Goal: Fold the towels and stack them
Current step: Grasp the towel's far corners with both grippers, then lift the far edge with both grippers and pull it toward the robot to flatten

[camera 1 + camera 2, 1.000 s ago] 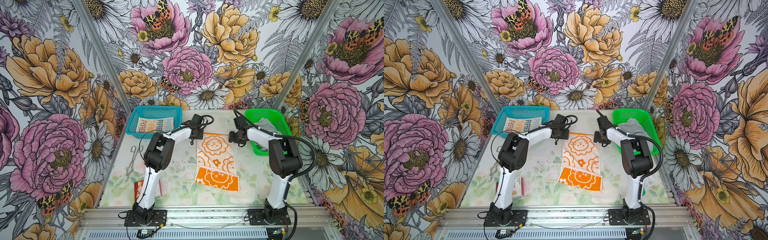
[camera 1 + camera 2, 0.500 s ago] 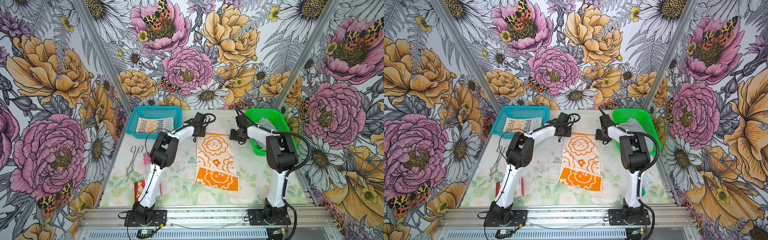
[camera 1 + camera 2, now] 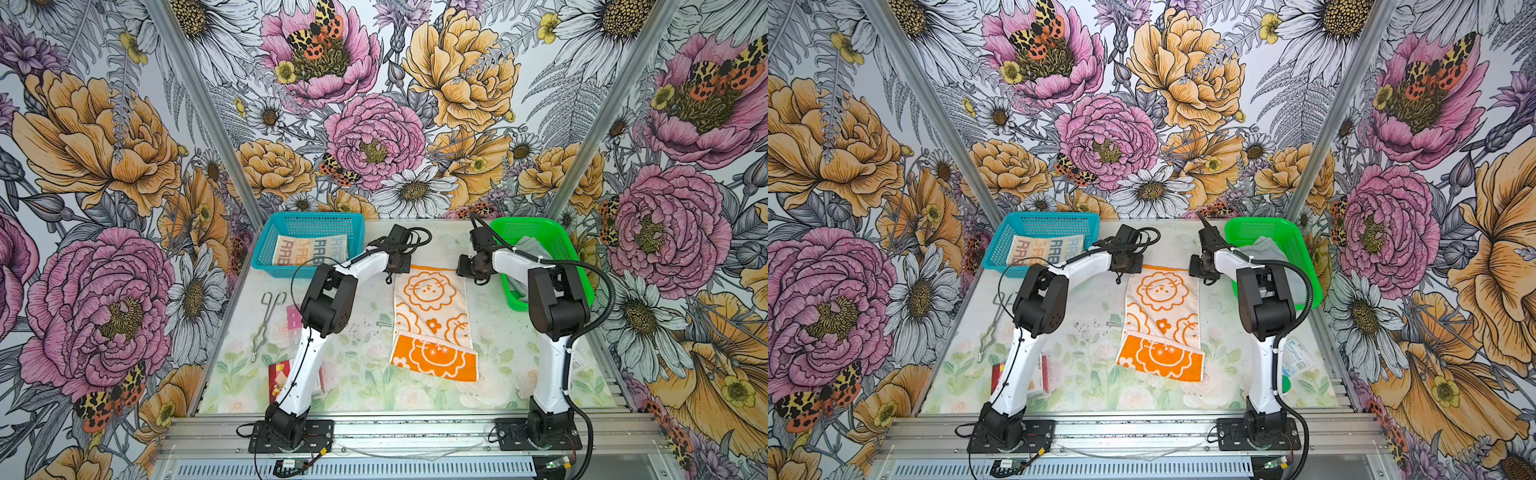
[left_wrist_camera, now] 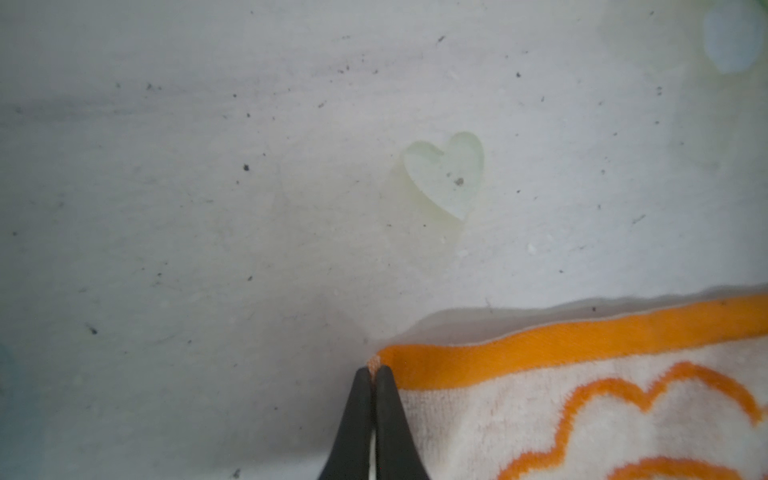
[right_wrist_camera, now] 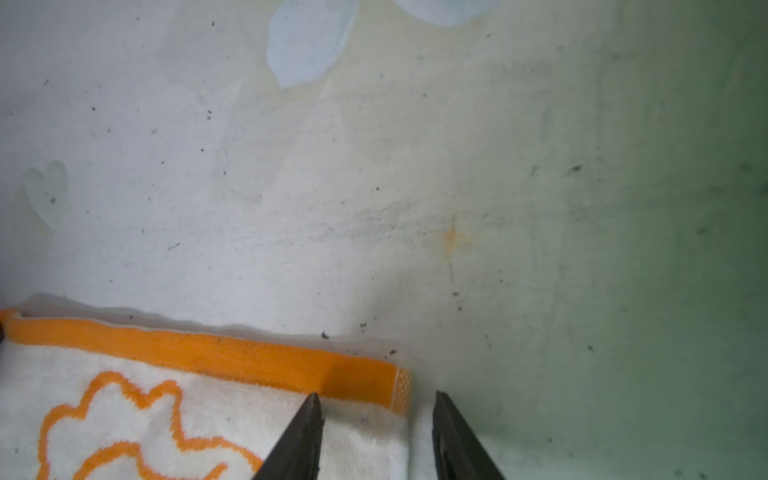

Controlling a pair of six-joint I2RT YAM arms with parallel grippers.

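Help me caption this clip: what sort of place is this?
Likely a robot-training booth: floral-printed walls enclose a table, two robot arms are bolted to an aluminium rail, and an orange towel lies near a blue basket and a green basket.

**Flowered booth, pale printed tabletop**

Three walls [image 3: 374, 137] carry a bold print of pink and orange peonies, white daisies and spotted moths. Slanted aluminium posts [image 3: 202, 104] mark the corners. The table [image 3: 357, 365] shows a faded pastel flower pattern flecked with dark specks. An aluminium rail [image 3: 415, 432] edges its near side. The light is even.
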